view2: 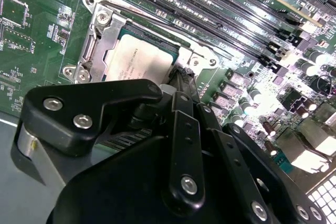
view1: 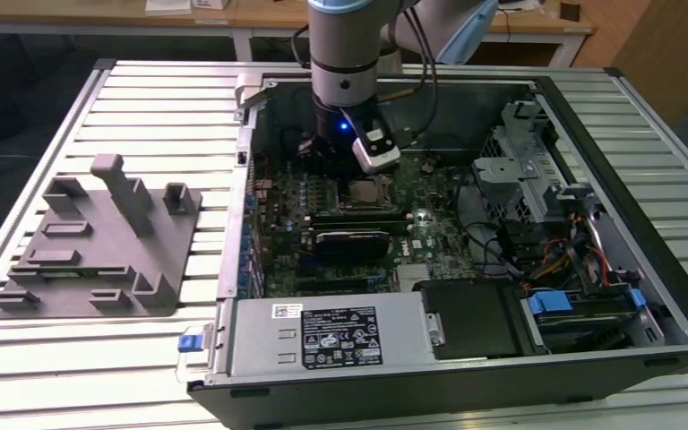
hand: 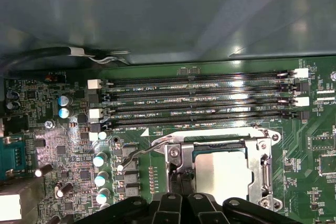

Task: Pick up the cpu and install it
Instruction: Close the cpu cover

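Right under the claw (hand: 180, 178): the cpu (hand: 220, 174) is found here. It is laid flat inside the metal socket frame (hand: 261, 163) on the green board (hand: 310, 182), with its silvery top up.
Claw: its two thin fingers are pinched close together, and nothing is seen held between them.
Claw tips: they are set at the edge of the socket frame, just beside the cpu. Whether the frame is touched cannot be told.
Why the cpu lies so: it is likely laid flat and square so that it can be held down by the frame around it.
Lever: a thin bent wire lever (hand: 137, 153) is seen near the claw tips, by the socket frame. Whether it is locked cannot be told.
Why the case lies open: the computer case (view1: 440, 390) is laid on its side with no cover, likely so that the board can be reached from above by the arm (view1: 347, 54).
Exterior view: the whole case is shown. A grey fixture (view1: 93, 242) is seen well apart from the claw, out on the slatted table (view1: 141, 107).
First wrist view: the long memory slots (hand: 199, 100) are shown beyond the claw tips, past the socket frame.
Second wrist view: the claw's black links and screws are shown up close, with the cpu (view2: 137, 59) peeping out just past them.
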`<state>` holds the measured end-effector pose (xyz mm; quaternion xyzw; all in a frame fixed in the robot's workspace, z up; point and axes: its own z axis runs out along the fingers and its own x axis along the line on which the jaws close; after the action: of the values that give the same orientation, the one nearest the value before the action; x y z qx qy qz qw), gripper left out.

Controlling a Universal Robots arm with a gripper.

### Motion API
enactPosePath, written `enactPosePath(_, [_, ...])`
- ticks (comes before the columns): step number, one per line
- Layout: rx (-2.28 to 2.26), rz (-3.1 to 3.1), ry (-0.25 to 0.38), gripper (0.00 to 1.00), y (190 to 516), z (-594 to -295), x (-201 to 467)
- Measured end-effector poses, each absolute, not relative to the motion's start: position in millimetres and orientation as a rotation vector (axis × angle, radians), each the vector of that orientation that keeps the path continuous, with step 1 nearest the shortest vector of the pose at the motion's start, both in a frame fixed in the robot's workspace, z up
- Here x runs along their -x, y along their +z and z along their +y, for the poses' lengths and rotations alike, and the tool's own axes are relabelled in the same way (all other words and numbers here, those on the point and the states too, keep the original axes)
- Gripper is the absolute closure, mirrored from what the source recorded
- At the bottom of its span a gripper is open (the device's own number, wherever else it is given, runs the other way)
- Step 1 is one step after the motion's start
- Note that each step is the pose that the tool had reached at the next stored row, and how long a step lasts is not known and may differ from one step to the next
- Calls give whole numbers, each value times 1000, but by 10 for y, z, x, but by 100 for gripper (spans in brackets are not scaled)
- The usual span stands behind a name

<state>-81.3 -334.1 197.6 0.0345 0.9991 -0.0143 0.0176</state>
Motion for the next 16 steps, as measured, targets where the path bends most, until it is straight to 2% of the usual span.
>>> enactPosePath(10, [-107,3104,-44,89,2030,-3341,815])
enactPosePath(16, [-107,3104,-44,89,2172,-3341,815])
